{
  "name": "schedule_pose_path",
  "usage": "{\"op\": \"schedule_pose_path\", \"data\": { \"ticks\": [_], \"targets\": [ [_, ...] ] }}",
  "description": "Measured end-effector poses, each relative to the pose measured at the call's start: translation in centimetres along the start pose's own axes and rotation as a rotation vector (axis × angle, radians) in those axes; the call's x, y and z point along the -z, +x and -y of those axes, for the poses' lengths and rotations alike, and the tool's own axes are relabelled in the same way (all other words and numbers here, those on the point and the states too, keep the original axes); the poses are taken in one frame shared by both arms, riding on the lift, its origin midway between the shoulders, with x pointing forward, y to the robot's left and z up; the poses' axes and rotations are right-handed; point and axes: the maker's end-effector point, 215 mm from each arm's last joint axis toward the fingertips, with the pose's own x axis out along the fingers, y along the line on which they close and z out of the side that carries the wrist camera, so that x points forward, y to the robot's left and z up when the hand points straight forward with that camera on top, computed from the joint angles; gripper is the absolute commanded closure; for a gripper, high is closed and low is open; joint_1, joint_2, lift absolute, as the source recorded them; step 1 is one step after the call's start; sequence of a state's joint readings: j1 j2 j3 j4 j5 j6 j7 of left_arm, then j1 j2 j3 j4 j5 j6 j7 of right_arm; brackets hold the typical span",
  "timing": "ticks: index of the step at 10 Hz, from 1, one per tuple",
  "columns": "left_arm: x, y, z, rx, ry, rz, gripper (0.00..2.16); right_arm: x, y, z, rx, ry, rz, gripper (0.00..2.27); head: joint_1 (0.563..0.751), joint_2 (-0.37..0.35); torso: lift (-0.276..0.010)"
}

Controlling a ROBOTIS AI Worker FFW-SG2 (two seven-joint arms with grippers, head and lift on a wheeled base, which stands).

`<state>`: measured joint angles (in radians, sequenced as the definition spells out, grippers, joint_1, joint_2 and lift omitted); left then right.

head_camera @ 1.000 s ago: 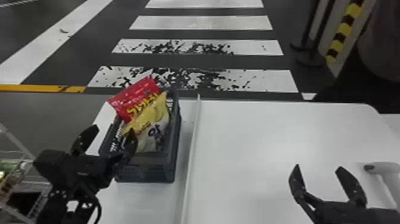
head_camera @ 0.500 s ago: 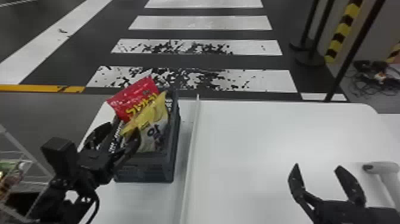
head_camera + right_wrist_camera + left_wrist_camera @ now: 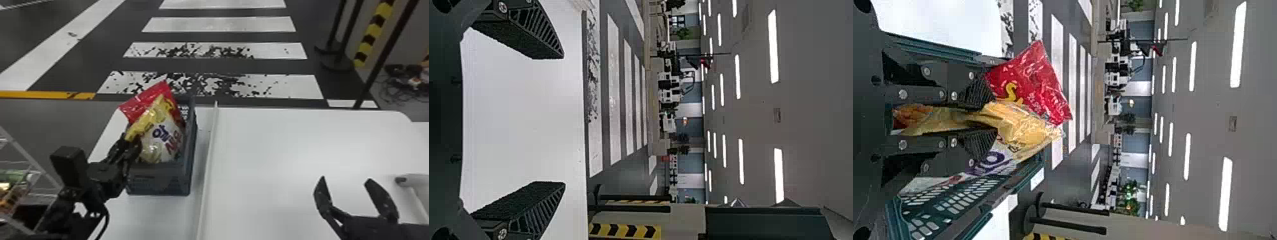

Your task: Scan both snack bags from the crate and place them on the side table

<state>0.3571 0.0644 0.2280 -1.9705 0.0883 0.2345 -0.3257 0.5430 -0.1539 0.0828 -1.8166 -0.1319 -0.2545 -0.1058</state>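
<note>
Your left gripper [image 3: 987,119] has just closed. A moment ago its fingers were spread beside the crate [image 3: 159,182]; now they pinch the top of the yellow bag [image 3: 166,137] at the crate's left side. That means you look ready to lift the first bag, but it is still in the crate, tilted, and so no bag is on the side table.

The red bag [image 3: 146,99] sticks up just behind the yellow one, on the far side of the crate. The two bags touch, so the red one could get dragged along. Lift slowly and keep the soft bag from slipping.

Your right gripper [image 3: 345,179] has stayed put over the white table [image 3: 287,143], at the near right, with its fingers wide apart. The pale tool [image 3: 415,185] by it is partly cut off, but it may be the scanner. Scanning should come next
</note>
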Motion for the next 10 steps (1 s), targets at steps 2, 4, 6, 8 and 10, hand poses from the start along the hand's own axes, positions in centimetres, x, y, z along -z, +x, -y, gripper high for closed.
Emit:
{"op": "schedule_pose_path", "data": {
  "ticks": [2,4,6,8,10],
  "targets": [
    [-0.4,0.1,0.0,0.003,0.015,0.004,2.14,0.1,0.0,0.0,0.000,-0.001,-0.002,0.08,0.695,0.078,-0.095],
    [-1.4,-0.1,-0.5,-0.023,0.024,0.026,2.14,0.1,0.0,0.1,0.000,-0.002,-0.002,0.08,0.695,0.081,-0.095],
    [-3.9,-1.0,-0.4,-0.025,0.033,0.056,2.14,0.1,-0.1,0.0,0.000,-0.001,-0.002,0.08,0.695,0.085,-0.095],
    [-7.3,-2.7,-1.1,-0.039,0.033,0.082,2.14,0.2,-0.1,-0.2,-0.004,-0.003,-0.003,0.08,0.695,0.096,-0.095],
    [-10.8,-5.0,-2.5,-0.070,0.051,0.126,2.14,0.2,-0.1,-0.8,-0.014,-0.004,-0.003,0.08,0.695,0.124,-0.095]
  ]
}}
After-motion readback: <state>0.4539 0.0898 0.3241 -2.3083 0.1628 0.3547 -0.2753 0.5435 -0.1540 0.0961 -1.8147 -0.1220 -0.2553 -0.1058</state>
